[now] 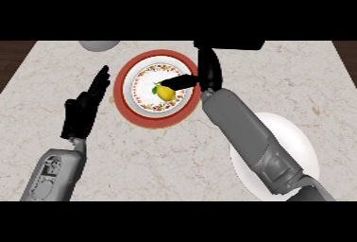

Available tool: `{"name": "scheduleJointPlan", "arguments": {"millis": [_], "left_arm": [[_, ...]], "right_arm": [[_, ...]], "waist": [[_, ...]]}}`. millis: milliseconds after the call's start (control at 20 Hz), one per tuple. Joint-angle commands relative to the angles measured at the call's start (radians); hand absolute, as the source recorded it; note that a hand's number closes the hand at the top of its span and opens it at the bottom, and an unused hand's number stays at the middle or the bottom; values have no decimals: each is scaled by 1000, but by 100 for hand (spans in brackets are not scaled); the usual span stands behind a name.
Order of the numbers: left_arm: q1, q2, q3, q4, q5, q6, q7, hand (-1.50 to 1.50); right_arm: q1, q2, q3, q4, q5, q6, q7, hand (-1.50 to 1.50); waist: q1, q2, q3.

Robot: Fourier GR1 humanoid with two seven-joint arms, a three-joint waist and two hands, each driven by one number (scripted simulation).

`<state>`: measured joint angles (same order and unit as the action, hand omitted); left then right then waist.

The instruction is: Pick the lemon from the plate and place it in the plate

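A yellow lemon (165, 93) lies in the middle of a red-rimmed plate (124, 101) with a flowered inner band, at the counter's far centre. My right hand (206, 75) hangs over that plate's right side, its thumb stretched left and touching the lemon's top, the fingers pointing away from me and straight. A plain white plate (296, 137) rests at the near right, partly hidden under my right forearm. My left hand (87, 105) is open to the left of the red-rimmed plate, fingers straight and aimed far-right, holding nothing.
A grey rounded object (97, 45) sits at the counter's far edge, left of the red-rimmed plate. Dark wood (14, 52) shows beyond the marble counter's far left and right corners.
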<state>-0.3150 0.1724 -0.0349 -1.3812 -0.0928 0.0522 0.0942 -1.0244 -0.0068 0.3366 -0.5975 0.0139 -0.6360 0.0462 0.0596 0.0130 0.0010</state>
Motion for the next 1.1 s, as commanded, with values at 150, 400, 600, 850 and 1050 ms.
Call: {"name": "scheduleJointPlan", "arguments": {"millis": [150, 400, 600, 850, 1050], "left_arm": [[43, 51, 57, -13, 39, -49, -7, 0], [71, 35, 51, -92, 21, -14, 56, 0], [43, 23, 76, 13, 14, -25, -44, 0], [7, 35, 83, -15, 3, -38, 38, 0], [45, 13, 76, -39, -2, -32, 30, 0]], "right_arm": [[51, -71, -163, 43, -82, 67, -181, -150], [236, -207, -162, -100, -98, 234, -228, -150], [242, -218, -195, -103, -72, 265, -224, -150], [244, -231, -251, -63, -62, 336, -280, -150], [276, -291, -291, -60, -66, 407, -289, -150]], "waist": [[-39, -5, 0], [-64, -17, 0], [-60, -12, -1], [-55, -11, -1], [-56, -12, -1]]}}
